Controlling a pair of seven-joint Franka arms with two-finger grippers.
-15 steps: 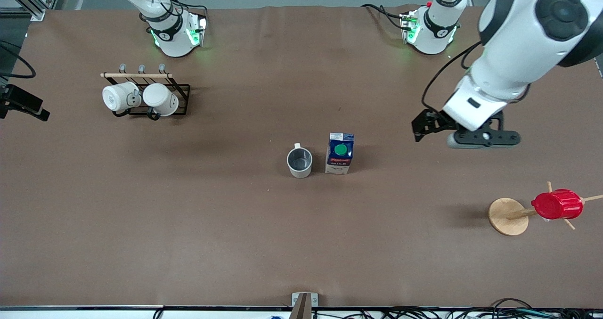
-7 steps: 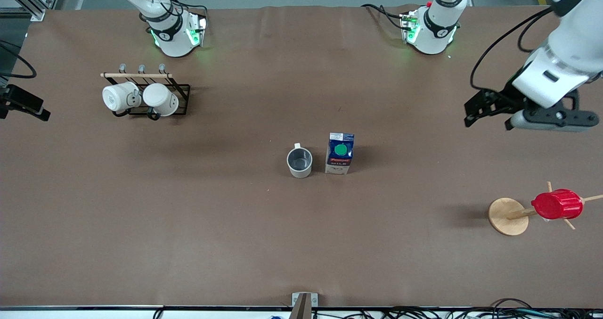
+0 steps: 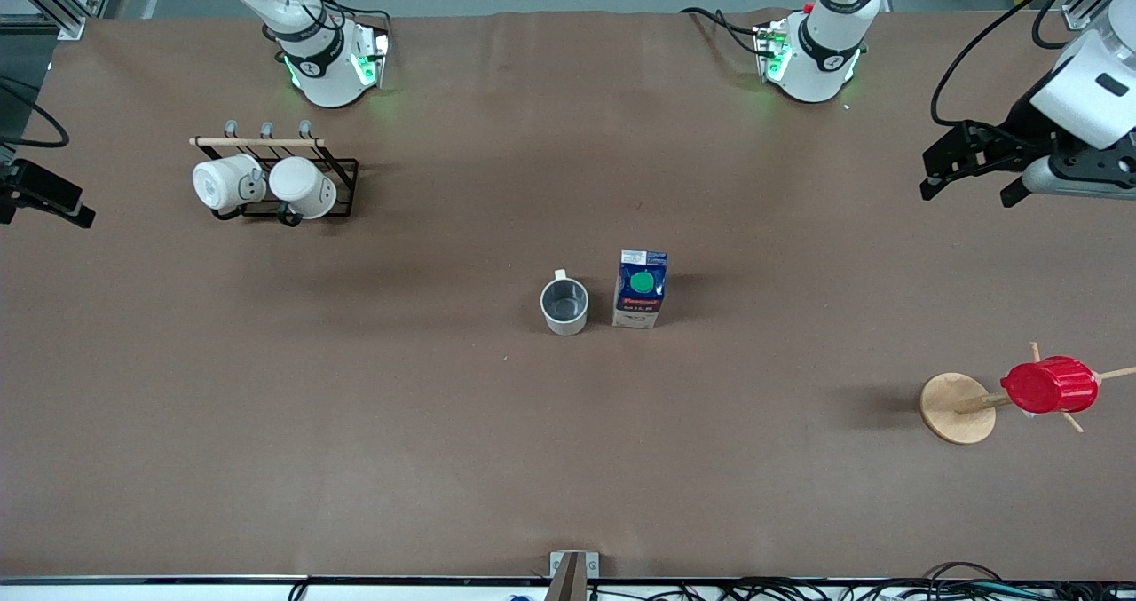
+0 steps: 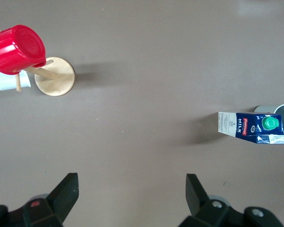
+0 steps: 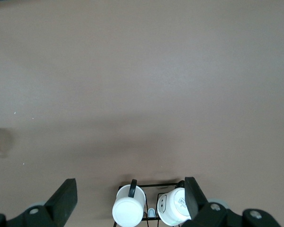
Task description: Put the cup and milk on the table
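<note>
The cup (image 3: 564, 306) stands upright near the middle of the table (image 3: 355, 423), its handle toward the robots' bases. The milk (image 3: 641, 288) stands upright right beside it, toward the left arm's end. In the left wrist view the milk (image 4: 251, 127) partly hides the cup (image 4: 283, 110). My left gripper (image 3: 969, 188) is open and empty, up in the air over bare table near the left arm's end, well away from both; the left wrist view (image 4: 131, 191) shows nothing between its jaws. My right gripper (image 5: 129, 198) is open and empty over the mug rack; it is at the left edge of the front view.
A black wire rack (image 3: 342, 170) with two white mugs (image 3: 226, 182) (image 3: 303, 187) stands at the right arm's end. A wooden peg stand (image 3: 957, 407) holds a red cup (image 3: 1049, 385) at the left arm's end, nearer the front camera.
My left gripper has moved away from the milk toward the left arm's end of the table and toward its base, open and empty. The cup and the milk have not moved.
</note>
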